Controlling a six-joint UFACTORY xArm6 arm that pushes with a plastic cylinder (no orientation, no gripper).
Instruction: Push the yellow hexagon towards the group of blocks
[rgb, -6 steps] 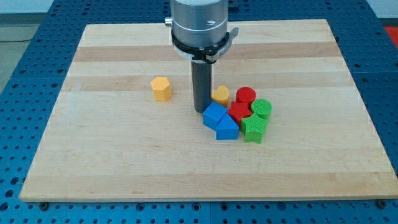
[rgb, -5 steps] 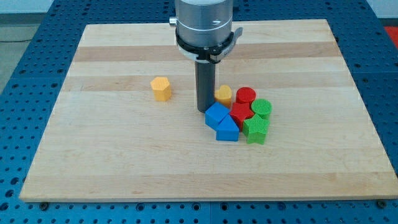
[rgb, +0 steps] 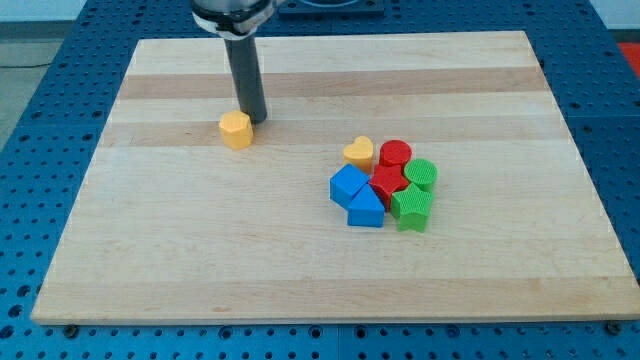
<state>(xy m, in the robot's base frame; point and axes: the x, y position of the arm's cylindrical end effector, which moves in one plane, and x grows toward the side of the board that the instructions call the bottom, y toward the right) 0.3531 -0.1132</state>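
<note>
Tip (rgb: 254, 121) beside upright yellow hexagon (rgb: 236, 130)

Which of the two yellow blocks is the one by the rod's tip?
The yellow hexagon, alone at the view's left, just lower-left of my tip. The yellow heart sits with the cluster.

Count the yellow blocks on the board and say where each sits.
2. The yellow hexagon lies at the view's upper left, touching my tip. The yellow heart sits at the cluster's top-left edge. None seems hidden.

Rod (rgb: 244, 75) top cut off by view's top.
</note>
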